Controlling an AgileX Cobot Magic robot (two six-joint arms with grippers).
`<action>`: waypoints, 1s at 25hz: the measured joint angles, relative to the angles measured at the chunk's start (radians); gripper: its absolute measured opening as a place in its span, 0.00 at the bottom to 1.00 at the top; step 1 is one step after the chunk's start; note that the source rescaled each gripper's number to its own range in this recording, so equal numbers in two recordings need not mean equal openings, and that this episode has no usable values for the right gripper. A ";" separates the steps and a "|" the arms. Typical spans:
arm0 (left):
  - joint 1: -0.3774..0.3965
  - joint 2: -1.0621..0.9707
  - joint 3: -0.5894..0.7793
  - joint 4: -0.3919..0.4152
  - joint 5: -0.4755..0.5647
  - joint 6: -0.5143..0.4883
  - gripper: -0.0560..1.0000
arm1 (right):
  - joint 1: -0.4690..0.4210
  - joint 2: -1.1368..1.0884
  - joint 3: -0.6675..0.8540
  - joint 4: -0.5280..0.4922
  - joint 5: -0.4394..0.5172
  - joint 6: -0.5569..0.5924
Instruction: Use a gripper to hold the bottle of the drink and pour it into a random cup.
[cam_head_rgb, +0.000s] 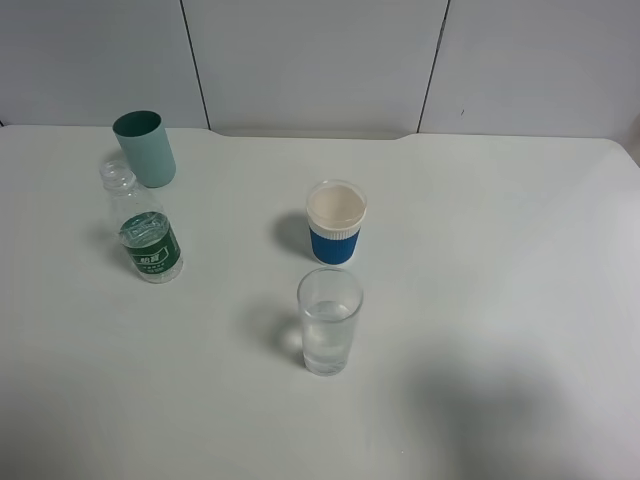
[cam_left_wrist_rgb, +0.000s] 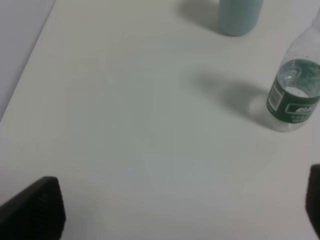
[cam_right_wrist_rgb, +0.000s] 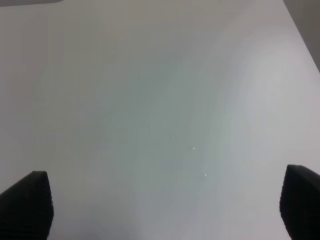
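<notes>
Standing at the far left of the white table (cam_head_rgb: 520, 300), the teal tumbler (cam_head_rgb: 146, 148) has the uncapped bottle (cam_head_rgb: 143, 226) upright just in front of it, some water inside. Near the middle sits the white paper cup (cam_head_rgb: 336, 222) with its blue sleeve, and just in front of it the clear glass (cam_head_rgb: 329, 320), holding a little water. Neither arm shows from above. The left gripper (cam_left_wrist_rgb: 175, 210) hangs wide open over bare table near the bottle; the right gripper (cam_right_wrist_rgb: 165, 205) is equally wide, holding nothing.

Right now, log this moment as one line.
phase: pre-grasp | left gripper: open, empty | right gripper: open, empty | clear green-labelled plastic bottle: upright, untouched | tall clear drinking glass: upright
</notes>
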 joint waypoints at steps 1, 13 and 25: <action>0.000 0.000 0.000 0.000 0.000 0.000 1.00 | 0.000 0.000 0.000 0.000 0.000 0.000; 0.000 0.000 0.000 0.000 0.000 0.000 1.00 | 0.000 0.000 0.000 0.000 0.000 0.000; 0.000 0.000 0.000 0.000 0.000 0.000 1.00 | 0.000 0.000 0.000 0.000 0.000 0.000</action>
